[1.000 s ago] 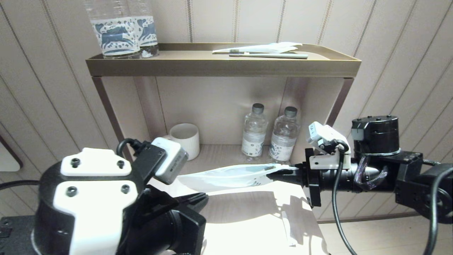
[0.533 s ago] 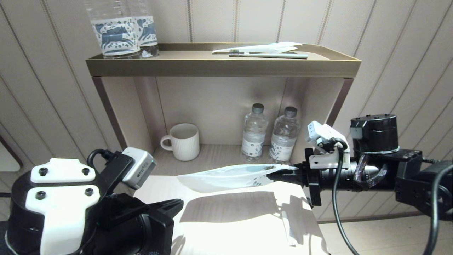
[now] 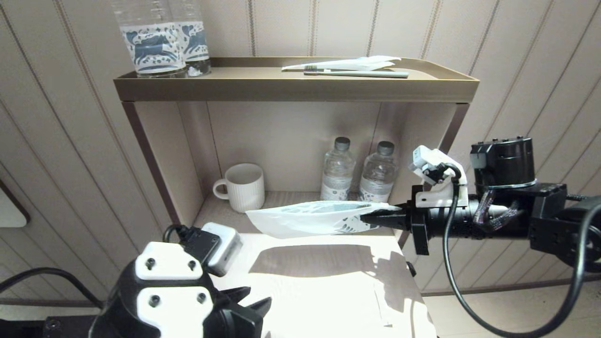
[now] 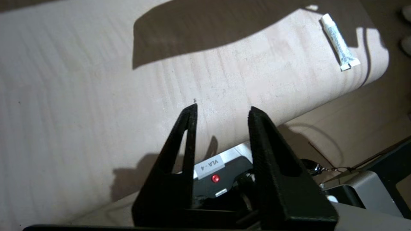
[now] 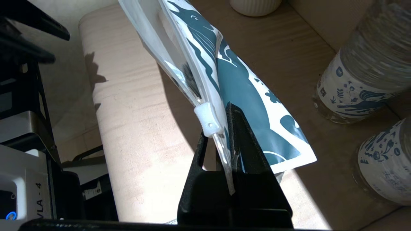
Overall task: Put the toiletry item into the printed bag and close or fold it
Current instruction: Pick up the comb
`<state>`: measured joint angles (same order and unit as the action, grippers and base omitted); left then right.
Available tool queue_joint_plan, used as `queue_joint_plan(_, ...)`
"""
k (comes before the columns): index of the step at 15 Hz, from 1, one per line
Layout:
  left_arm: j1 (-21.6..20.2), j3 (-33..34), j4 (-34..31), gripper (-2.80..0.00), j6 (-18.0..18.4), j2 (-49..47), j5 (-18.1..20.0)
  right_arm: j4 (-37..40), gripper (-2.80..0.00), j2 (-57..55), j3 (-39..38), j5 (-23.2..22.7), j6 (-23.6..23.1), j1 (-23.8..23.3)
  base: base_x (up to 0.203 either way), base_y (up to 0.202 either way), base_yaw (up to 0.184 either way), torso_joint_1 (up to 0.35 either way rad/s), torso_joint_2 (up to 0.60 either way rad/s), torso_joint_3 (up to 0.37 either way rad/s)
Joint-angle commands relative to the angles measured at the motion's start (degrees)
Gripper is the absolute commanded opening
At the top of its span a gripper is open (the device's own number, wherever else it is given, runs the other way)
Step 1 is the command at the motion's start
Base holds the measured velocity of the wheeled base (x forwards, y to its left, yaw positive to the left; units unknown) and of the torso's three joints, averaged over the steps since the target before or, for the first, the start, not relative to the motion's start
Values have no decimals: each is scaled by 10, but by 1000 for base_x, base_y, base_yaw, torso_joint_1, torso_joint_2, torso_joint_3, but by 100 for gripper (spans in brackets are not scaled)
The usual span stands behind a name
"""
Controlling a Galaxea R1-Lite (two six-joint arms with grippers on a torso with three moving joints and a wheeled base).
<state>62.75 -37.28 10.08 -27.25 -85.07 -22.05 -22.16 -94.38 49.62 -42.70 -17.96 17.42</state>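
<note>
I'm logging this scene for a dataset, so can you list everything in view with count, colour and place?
printed bag: one, translucent white with teal print, held in the air over the table's far edge
toothbrush: one, grey-green handle, top shelf
white wrapper: one, top shelf, behind the toothbrush
large bottles: two, clear with blue labels, top shelf's left end
small bottles: two, clear with grey caps, lower shelf
mug: one, white, lower shelf
small tube: one, white, near the table's right edge
table: one, pale wood
right gripper: black, shut on the bag's end
left gripper: black, open, empty, over the table's near side
</note>
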Motion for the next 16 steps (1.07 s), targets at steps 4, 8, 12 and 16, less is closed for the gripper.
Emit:
queue_joint_plan(4, 45, -91, -83, 0, -47, -107, -12, -1, -280, -3, 14, 3, 17, -7, 0, 0, 0, 0, 0, 0)
queue_joint_plan(8, 66, -225, -159, 0, -48, -167, -14, -1, -280, -5, 17, 3, 21, -8, 0, 0, 0, 0, 0, 0)
queue_joint_plan(12, 79, -292, -187, 0, -46, -230, -10, -1, -280, -11, 22, 3, 27, -16, 0, 0, 0, 0, 0, 0)
queue_joint_plan(16, 93, -371, -196, 0, -47, -297, -7, -1, -280, -19, 27, 3, 28, -21, 0, 0, 0, 0, 0, 0)
